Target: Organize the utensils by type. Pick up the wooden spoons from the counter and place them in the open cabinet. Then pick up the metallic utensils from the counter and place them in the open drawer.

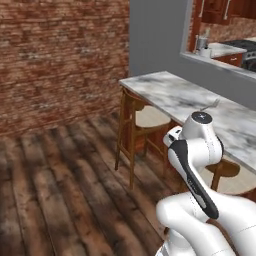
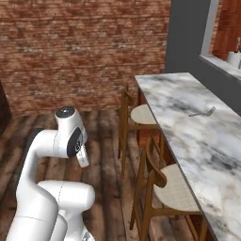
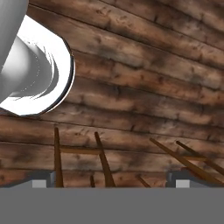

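End effector [image 3: 109, 183] spread wide, holding nothing, aimed down at the plank floor [image 3: 144, 87] with stool legs [image 3: 103, 162] under it. Arm folded low near the base. Next out: two wooden stools [image 2: 170, 188] tucked against the table [image 2: 188, 136]. Far out on the marble lies one thin silver utensil [image 2: 203, 113], alone, well clear of the edge; type too small to tell. To do this step well: raise the hand over the stools first, then descend onto the handle's middle, tips across it.
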Controlling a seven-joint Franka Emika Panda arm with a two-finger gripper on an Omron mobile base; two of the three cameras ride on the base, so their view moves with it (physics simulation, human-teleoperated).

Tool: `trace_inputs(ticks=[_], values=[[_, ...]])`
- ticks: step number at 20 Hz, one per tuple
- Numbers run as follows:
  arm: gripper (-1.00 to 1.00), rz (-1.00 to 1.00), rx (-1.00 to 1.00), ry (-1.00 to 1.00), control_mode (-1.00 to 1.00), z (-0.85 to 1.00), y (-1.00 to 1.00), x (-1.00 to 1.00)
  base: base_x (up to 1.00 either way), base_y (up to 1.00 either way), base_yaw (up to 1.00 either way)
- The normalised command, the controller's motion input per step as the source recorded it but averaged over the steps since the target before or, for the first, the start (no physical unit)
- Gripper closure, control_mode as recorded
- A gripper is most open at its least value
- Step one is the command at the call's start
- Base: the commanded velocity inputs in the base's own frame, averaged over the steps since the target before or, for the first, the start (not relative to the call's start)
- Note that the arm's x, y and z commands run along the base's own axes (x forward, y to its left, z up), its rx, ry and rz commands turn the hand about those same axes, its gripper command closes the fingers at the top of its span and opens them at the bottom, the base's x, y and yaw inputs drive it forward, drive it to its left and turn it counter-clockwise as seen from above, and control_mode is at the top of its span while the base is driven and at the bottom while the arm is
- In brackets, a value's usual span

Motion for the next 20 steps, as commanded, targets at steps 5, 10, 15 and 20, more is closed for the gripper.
trace_inputs(ticks=[5,10,15,20], values=[[-1.0,0.0,0.0,0.0,1.0,0.0,0.0,0.0,0.45,0.37,-0.27],[-1.0,0.0,0.0,0.0,1.0,0.0,0.0,0.0,0.42,0.32,-0.28],[-1.0,0.0,0.0,0.0,1.0,0.0,0.0,0.0,0.35,0.41,-0.29],[-1.0,0.0,0.0,0.0,1.0,0.0,0.0,0.0,0.29,0.41,-0.3]])
